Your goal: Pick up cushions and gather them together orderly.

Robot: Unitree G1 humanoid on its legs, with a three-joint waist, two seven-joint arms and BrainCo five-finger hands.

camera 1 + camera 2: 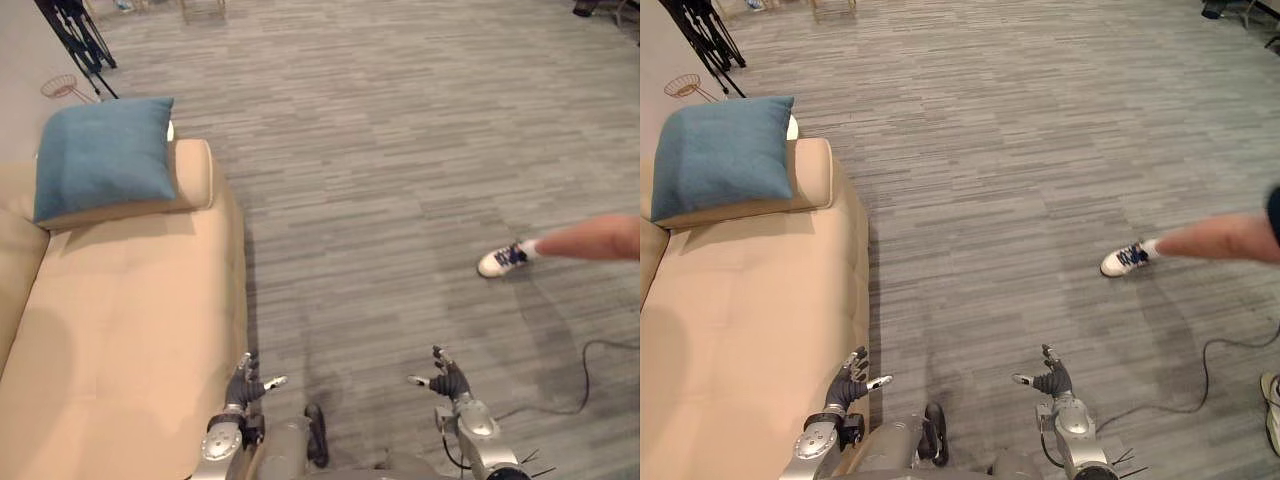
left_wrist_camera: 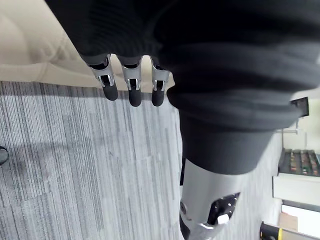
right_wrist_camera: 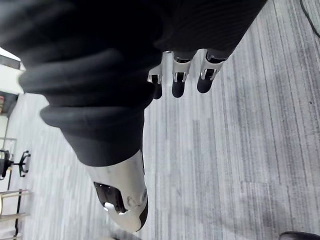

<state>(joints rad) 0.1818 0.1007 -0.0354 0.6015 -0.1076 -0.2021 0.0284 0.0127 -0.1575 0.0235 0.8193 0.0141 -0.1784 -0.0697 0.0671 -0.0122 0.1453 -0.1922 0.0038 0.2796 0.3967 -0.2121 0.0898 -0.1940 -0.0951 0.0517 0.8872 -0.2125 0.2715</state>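
Both hands hang low in front of the body, w/ nothing in them. The left hand (image 1: 243,384) is just beside the near edge of the sofa (image 1: 130,310); its fingers (image 2: 131,90) are nearly straight and relaxed. The right hand (image 1: 450,380) is over the floor (image 1: 400,150), its fingers (image 3: 179,84) also loose and open, no hold on anything.

The blue cushion (image 1: 102,155) is at the far end of the sofa, leaning tilted on the beige armrest (image 1: 190,175). From the fingers it lies ahead and to the left, well apart, so the left hand is the nearer one. It is approx. square; the wider side runs across the sofa. I judge the robot must step fwd along the sofa before any reach, and the task is at its start.

Surface: soft beige seat. Room: the floor is grey striped carpet. A person's leg (image 1: 590,238) and white shoe (image 1: 502,260) are at the right, well apart from the hands. A black tripod (image 1: 75,35) and a wire basket (image 1: 60,88) are beyond the sofa.
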